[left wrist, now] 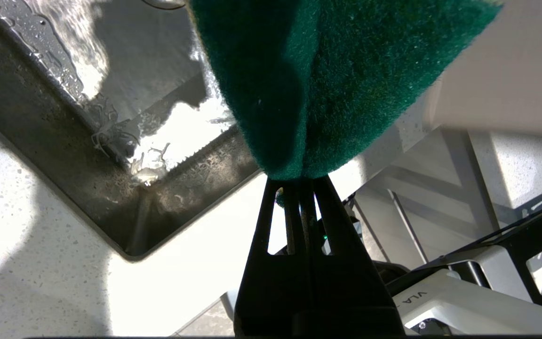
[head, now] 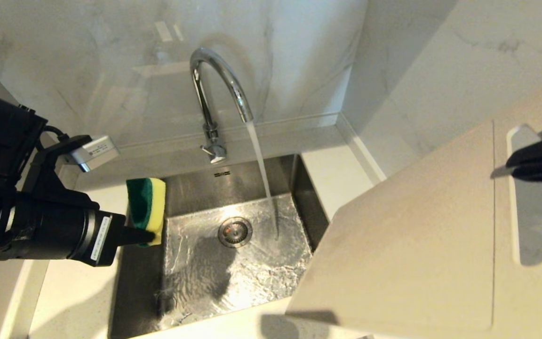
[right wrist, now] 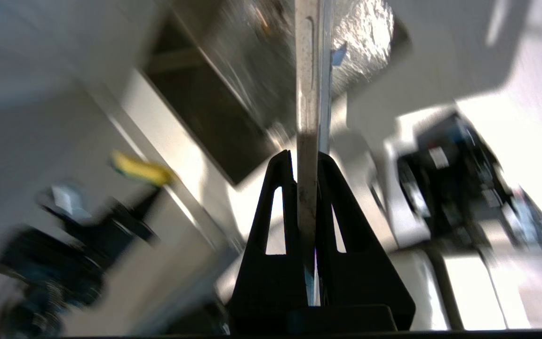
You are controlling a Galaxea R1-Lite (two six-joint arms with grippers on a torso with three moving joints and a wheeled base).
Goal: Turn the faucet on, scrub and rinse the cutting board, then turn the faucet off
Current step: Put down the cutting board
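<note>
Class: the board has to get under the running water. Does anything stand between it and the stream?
Nothing visible does. The board, held by the right pincer, hangs right of the stream, with only open sink between. The sponge is on the far side.

Left gripper (head: 145, 235) reaches in steeply downward from the left, fingers clamped; right gripper (head: 511, 170) at far right, pinched tight.

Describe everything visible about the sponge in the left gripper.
The two-layer rectangular sponge has a dark green scouring pad on one face and soft yellow foam on the other. The left gripper holds it upright by its lower end, jaws shut so tightly that the green side creases inward at the pinch. It hangs in the air over the left rim of the stainless steel sink, apart from the running water and touching nothing but the jaws.
</note>
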